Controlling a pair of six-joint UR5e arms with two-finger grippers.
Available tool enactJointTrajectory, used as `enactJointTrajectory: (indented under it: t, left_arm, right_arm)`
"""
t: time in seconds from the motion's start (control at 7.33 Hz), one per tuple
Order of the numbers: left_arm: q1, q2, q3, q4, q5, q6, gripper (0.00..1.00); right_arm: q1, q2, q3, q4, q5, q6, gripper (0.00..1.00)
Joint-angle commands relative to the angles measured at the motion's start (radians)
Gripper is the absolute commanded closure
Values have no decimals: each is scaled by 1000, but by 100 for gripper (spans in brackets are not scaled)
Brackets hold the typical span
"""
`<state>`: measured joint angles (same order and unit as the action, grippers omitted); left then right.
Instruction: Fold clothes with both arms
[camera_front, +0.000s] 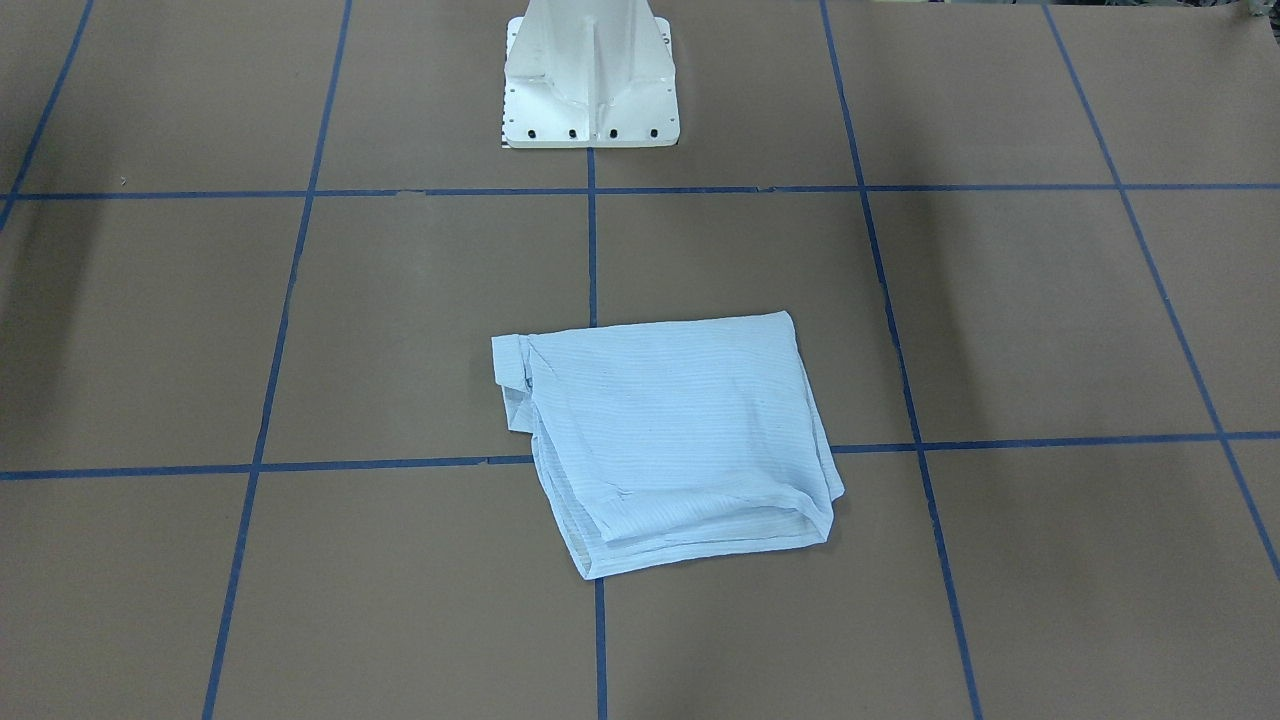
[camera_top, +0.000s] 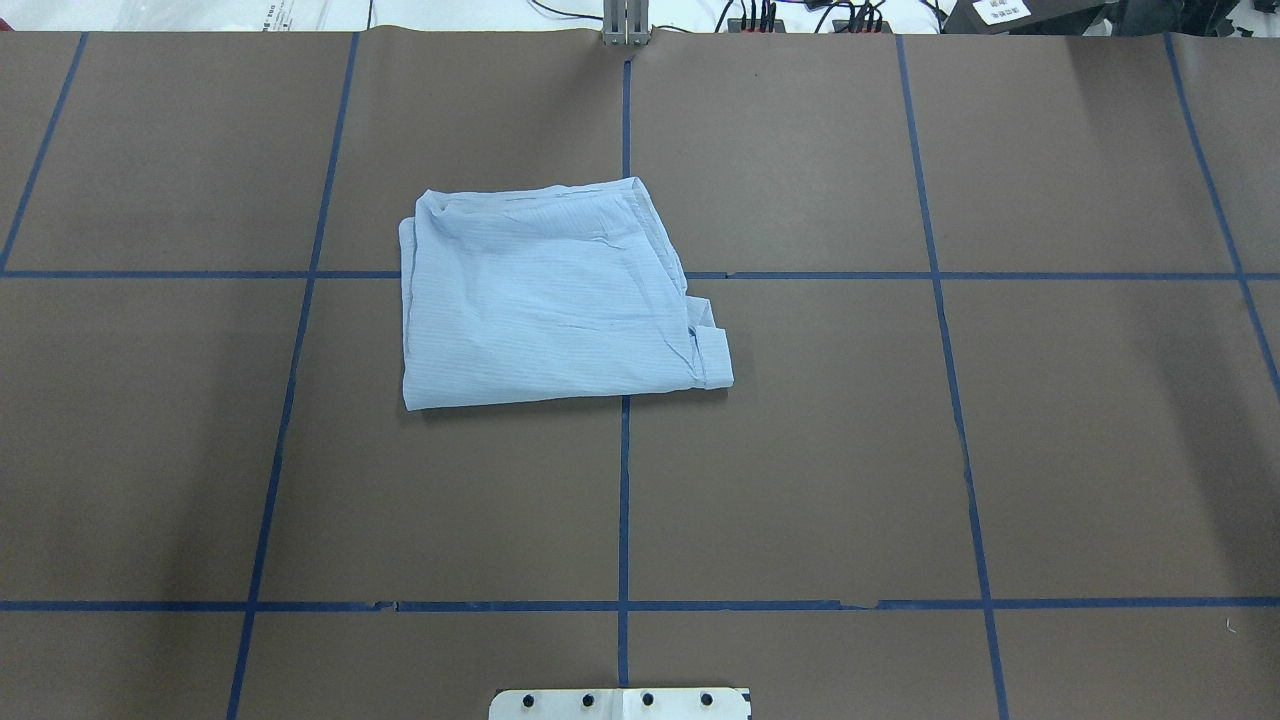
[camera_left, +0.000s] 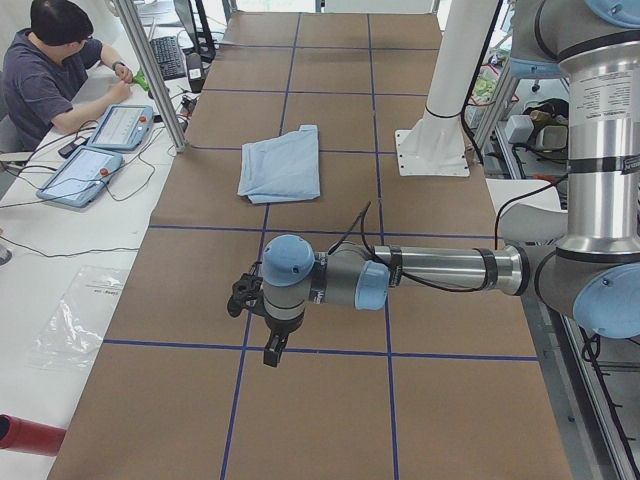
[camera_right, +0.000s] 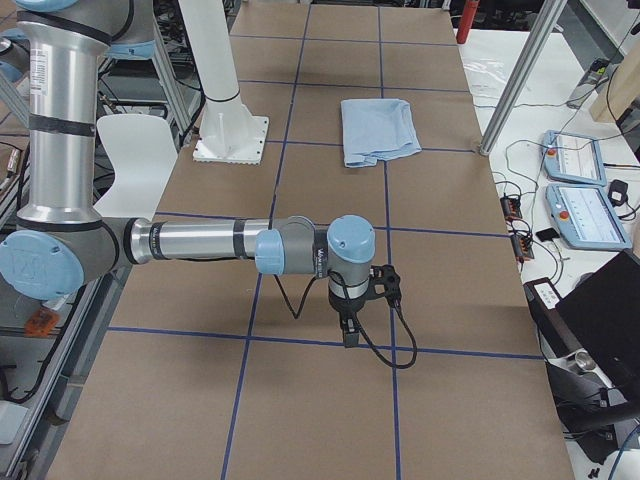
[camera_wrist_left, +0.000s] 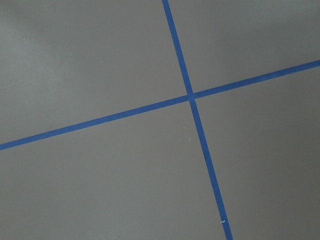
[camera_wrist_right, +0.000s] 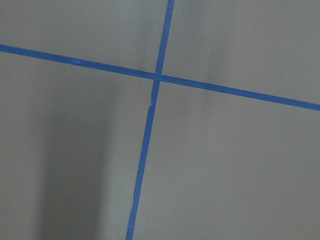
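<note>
The clothes are one light-blue striped shirt (camera_front: 670, 440), folded into a rough rectangle and lying flat on the brown table (camera_top: 800, 450), a little left of centre in the overhead view (camera_top: 545, 300). A cuff sticks out at one corner (camera_top: 712, 360). The shirt also shows in both side views (camera_left: 282, 165) (camera_right: 378, 130). My left gripper (camera_left: 272, 350) hangs over bare table at the left end, far from the shirt. My right gripper (camera_right: 348, 333) hangs likewise at the right end. Both show only in the side views, so I cannot tell whether they are open or shut. Both wrist views hold only table and blue tape.
The white pedestal base (camera_front: 590, 80) stands at the robot's side of the table. Blue tape lines (camera_top: 624, 480) grid the brown surface. A seated person (camera_left: 50, 60) works beside two teach pendants (camera_left: 90, 170) past the far edge. A metal post (camera_left: 150, 70) stands at that edge.
</note>
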<state>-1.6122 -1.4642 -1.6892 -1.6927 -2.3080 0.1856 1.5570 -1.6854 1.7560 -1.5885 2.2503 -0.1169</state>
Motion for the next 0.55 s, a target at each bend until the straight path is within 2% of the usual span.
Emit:
enactJointTrajectory:
  t: [0.0, 0.41]
  left_arm:
    - [0, 11, 0, -1, -1, 0, 0]
    - [0, 12, 0, -1, -1, 0, 0]
  right_arm:
    - [0, 0, -3, -1, 0, -1, 0]
    - [0, 0, -10, 1, -3, -6, 0]
